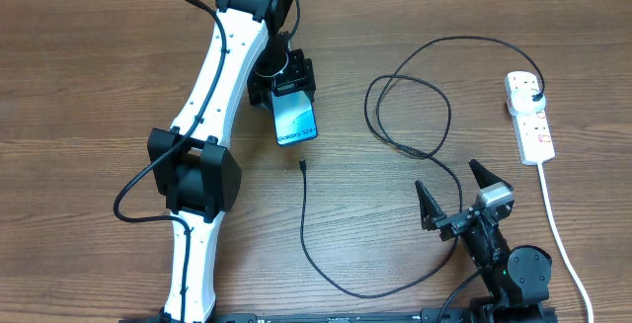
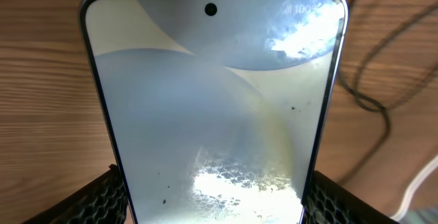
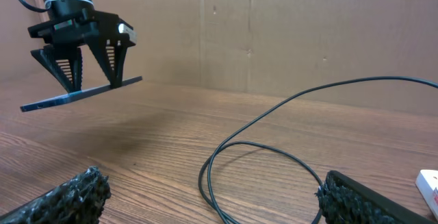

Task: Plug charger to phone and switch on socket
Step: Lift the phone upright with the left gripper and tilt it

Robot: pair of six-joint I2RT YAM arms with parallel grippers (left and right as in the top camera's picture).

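My left gripper [image 1: 287, 84] is shut on the sides of the phone [image 1: 296, 118], whose lit blue screen faces up. In the right wrist view the phone [image 3: 81, 94] hangs tilted above the table under the left gripper [image 3: 83, 54]. It fills the left wrist view [image 2: 212, 107]. The charger's connector tip [image 1: 302, 165] lies on the table just below the phone. Its thin black cable [image 1: 407, 116] loops right to a white plug [image 1: 534, 97] in the white socket [image 1: 530, 125]. My right gripper [image 1: 454, 200] is open and empty beside the cable loop [image 3: 274, 148].
The socket's thick white cord [image 1: 559, 226] runs down the right side to the front edge. Brown cardboard walls [image 3: 287, 25] stand behind the table. The cable sweeps a wide arc [image 1: 365, 291] near the front, by the right arm's base.
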